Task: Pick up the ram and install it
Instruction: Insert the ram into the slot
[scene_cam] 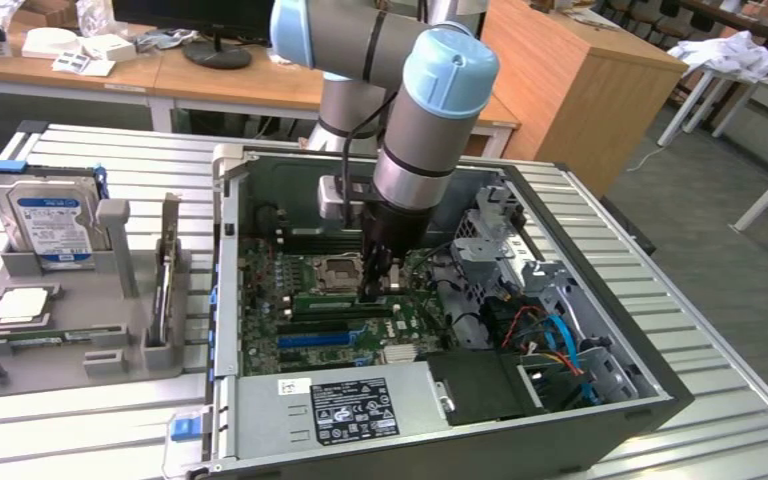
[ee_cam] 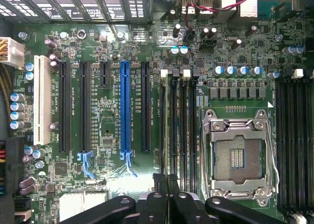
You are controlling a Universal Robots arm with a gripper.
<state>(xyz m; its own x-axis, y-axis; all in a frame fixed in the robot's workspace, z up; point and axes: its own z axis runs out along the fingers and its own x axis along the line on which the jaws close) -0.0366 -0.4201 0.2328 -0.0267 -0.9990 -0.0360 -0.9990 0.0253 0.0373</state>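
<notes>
My gripper (scene_cam: 376, 292) reaches down inside the open computer case (scene_cam: 651, 395), just above the motherboard (scene_cam: 307, 345). Its black fingers (ee_cam: 158, 197) are pressed together, so it is shut. They hang over the black memory slots (ee_cam: 177, 130) next to the open processor socket (ee_cam: 238, 155). I cannot tell whether a thin board is pinched between them. A long green ram (scene_cam: 40, 340) lies flat in the grey holder (scene_cam: 84, 360) on the exterior view's left, well away from the gripper.
The holder also carries a blue-labelled hard drive (scene_cam: 48, 222), a square silver processor (scene_cam: 21, 305) and an upright thin part (scene_cam: 168, 285). Blue and orange cables (scene_cam: 555, 345) and a drive cage (scene_cam: 498, 235) crowd the case's right side. The power supply (scene_cam: 351, 410) fills its front.
</notes>
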